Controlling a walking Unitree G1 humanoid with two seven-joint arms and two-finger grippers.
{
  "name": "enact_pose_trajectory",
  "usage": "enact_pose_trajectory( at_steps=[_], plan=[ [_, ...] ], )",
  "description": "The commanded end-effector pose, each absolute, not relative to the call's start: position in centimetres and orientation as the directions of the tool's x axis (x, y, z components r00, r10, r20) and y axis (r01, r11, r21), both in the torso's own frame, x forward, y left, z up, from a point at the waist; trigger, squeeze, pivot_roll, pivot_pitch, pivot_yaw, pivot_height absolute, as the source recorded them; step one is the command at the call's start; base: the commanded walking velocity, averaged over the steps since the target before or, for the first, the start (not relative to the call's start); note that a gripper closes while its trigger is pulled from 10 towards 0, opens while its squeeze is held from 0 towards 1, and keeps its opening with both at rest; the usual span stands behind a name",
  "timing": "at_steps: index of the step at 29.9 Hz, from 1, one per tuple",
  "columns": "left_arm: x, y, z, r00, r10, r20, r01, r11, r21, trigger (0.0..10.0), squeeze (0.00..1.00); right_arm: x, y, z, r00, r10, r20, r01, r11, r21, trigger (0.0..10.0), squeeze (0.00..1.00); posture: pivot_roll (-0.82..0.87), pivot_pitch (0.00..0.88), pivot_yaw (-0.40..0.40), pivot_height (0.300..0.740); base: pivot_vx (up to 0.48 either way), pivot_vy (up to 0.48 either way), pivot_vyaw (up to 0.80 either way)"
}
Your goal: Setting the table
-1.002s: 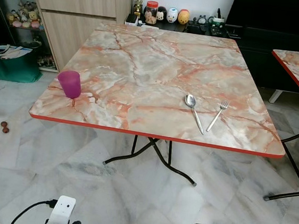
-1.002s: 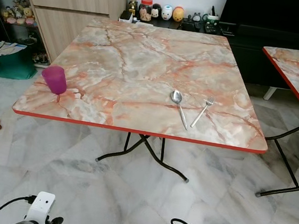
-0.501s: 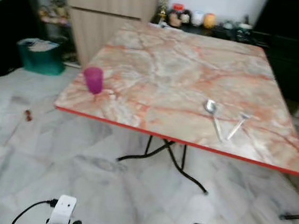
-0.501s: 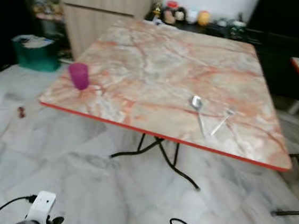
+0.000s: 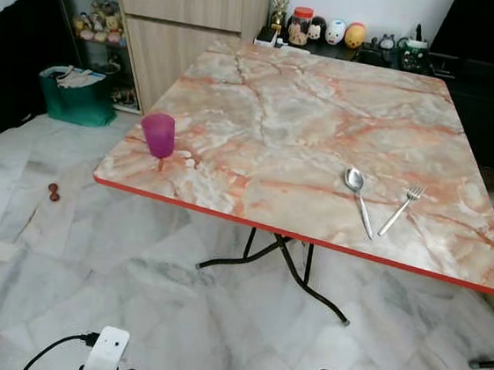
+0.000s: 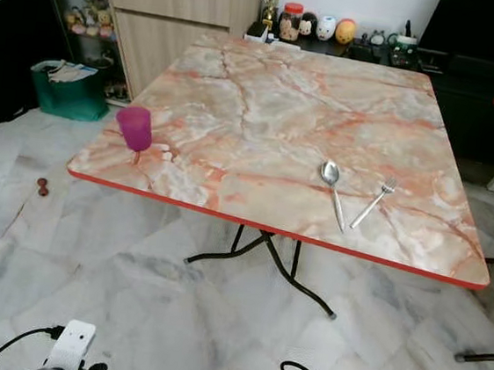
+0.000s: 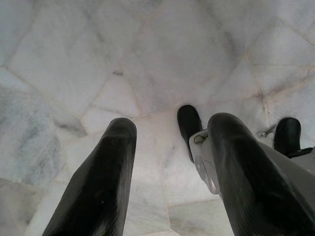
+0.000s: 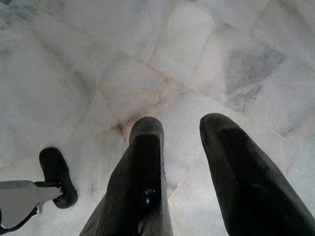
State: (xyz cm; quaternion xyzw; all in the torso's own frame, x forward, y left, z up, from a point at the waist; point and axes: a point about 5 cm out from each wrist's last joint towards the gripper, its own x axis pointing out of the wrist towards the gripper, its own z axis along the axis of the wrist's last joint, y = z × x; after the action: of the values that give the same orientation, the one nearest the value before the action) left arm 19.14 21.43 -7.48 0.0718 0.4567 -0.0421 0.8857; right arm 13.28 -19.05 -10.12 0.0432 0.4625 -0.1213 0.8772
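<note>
A marble-patterned folding table (image 5: 327, 96) with a red edge fills the centre of the frame in the head camera's view. A purple cup (image 5: 158, 134) stands upright near the table's lower-left corner, and a spoon (image 5: 358, 196) and fork (image 5: 403, 208) lie side by side, close but apart, toward the lower right. At upper left a wooden cabinet (image 5: 185, 19) and a green bag (image 5: 73, 93) stand on the tiled floor (image 5: 88, 266); small jars and figurines (image 5: 329, 30) line the top centre.

Both arms hang low, well short of the table. The left gripper (image 7: 170, 172) points at the floor with its two fingers spread and nothing between them; the right gripper (image 8: 182, 167) hangs likewise, its fingers parted and empty.

The cup looks like light, rigid plastic, probably easy to tip, and is best taken around its middle. The cutlery appears thin, stiff and slick, lying flat on a smooth top; a pinch across the handle near its midpoint seems the surest hold, though the fingers may skid
</note>
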Motion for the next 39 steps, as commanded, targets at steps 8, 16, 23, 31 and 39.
enact_pose_trajectory(
  at_steps=[8, 16, 23, 31, 39],
  plan=[
    [18.8, 21.6, -7.6, 0.575, 0.013, -0.818, 0.119, 0.988, 0.100, 10.0, 0.00, 13.0, -19.1, -10.2, 0.534, -0.178, -0.827, 0.263, 0.964, -0.038, 10.0, 0.00, 0.06, 0.000, -0.025, 0.740, 0.158, 0.000, 0.37],
    [18.6, 20.5, -8.0, 0.564, -0.004, -0.826, 0.148, 0.984, 0.096, 10.0, 0.00, 13.1, -19.1, -10.2, 0.534, -0.175, -0.827, 0.259, 0.965, -0.036, 10.0, 0.00, 0.06, 0.000, -0.028, 0.740, 0.268, 0.000, 0.00],
    [18.5, 20.4, -8.1, 0.560, -0.003, -0.829, 0.148, 0.984, 0.096, 10.0, 0.00, 13.1, -19.1, -10.2, 0.535, -0.171, -0.827, 0.253, 0.967, -0.037, 10.0, 0.00, 0.06, 0.000, -0.030, 0.740, 0.298, 0.000, 0.00],
    [18.7, 20.1, -8.0, 0.561, -0.009, -0.828, 0.158, 0.983, 0.097, 10.0, 0.00, 13.2, -19.1, -10.2, 0.537, -0.169, -0.826, 0.251, 0.967, -0.035, 10.0, 0.00, 0.06, 0.000, -0.029, 0.740, 0.076, 0.000, 0.00],
    [18.7, 20.0, -8.0, 0.564, -0.011, -0.826, 0.152, 0.984, 0.091, 10.0, 0.00, 13.2, -19.2, -10.1, 0.542, -0.165, -0.824, 0.235, 0.971, -0.040, 10.0, 0.00, 0.05, 0.000, -0.030, 0.740, 0.000, 0.000, 0.00]
  ],
)
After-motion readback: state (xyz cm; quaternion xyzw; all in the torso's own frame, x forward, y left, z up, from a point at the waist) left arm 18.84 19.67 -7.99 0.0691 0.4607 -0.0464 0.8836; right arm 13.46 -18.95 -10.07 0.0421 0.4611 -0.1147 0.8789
